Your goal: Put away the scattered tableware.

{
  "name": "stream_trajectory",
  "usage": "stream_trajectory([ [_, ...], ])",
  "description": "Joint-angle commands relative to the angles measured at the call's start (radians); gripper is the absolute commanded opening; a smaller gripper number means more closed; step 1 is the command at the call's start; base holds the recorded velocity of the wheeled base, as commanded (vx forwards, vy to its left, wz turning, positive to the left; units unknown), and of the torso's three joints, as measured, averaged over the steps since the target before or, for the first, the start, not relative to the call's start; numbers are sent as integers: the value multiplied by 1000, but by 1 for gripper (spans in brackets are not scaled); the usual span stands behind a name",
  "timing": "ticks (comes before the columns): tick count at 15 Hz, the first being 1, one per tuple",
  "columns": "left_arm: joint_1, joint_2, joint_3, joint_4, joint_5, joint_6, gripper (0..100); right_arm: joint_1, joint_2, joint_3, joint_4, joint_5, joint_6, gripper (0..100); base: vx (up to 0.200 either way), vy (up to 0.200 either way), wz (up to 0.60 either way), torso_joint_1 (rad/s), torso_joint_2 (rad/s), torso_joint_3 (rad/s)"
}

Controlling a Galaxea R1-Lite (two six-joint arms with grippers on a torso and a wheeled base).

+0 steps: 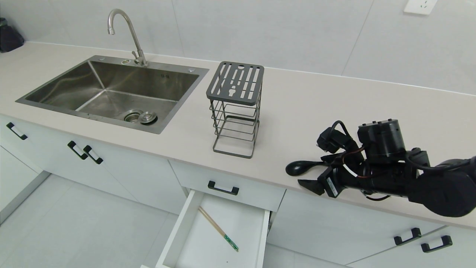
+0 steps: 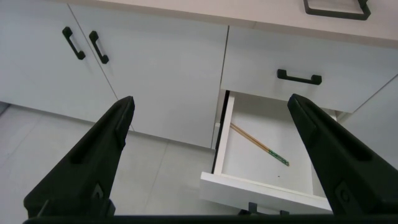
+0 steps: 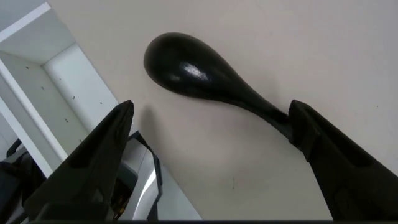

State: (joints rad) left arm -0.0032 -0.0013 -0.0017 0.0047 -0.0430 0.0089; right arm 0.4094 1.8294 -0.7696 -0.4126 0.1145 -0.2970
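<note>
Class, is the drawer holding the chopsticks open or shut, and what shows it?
Open: the drawer is pulled out, its white floor exposed, with the chopsticks lying on it.

Kitchen: steel sink [image 1: 141,80] w/ tap [image 1: 139,56], countertop [image 1: 316,111], cabinets [image 1: 122,175] & open drawer [image 1: 238,219] below.

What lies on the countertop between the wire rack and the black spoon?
Nothing: the head view shows bare countertop from the wire rack to the black spoon.

Stainless steel sink [image 1: 148,80] sunk into the pale beige tabletop [image 1: 316,104], curved chrome faucet [image 1: 128,31] behind it, white wall socket [image 1: 420,5] on the grey tiled wall [image 1: 297,33], white cabinet doors [image 1: 122,175] with black handles [image 1: 77,150] below.
</note>
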Motion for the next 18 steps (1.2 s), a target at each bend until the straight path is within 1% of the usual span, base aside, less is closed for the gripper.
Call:
stream_trajectory([
  [1,0,1,0,0,0,0,100,0,27,-20,0,1,1,100,0,0,0,0,0,0],
  [2,0,1,0,0,0,0,100,0,50,-50,1,-1,1,100,0,0,0,0,0,0],
  [6,0,1,0,0,0,0,100,-1,74,-51,0,-19,2,100,0,0,0,0,0,0],
  [7,0,1,0,0,0,-1,100,-3,77,-51,0,-21,2,0,0,0,0,0,0,0],
  [15,0,1,0,0,0,0,100,-12,82,-53,-2,-19,4,0,0,0,0,0,0,0],
  [18,2,1,0,0,0,0,100,3,45,-53,-5,-19,1,0,0,0,0,0,0,0],
])
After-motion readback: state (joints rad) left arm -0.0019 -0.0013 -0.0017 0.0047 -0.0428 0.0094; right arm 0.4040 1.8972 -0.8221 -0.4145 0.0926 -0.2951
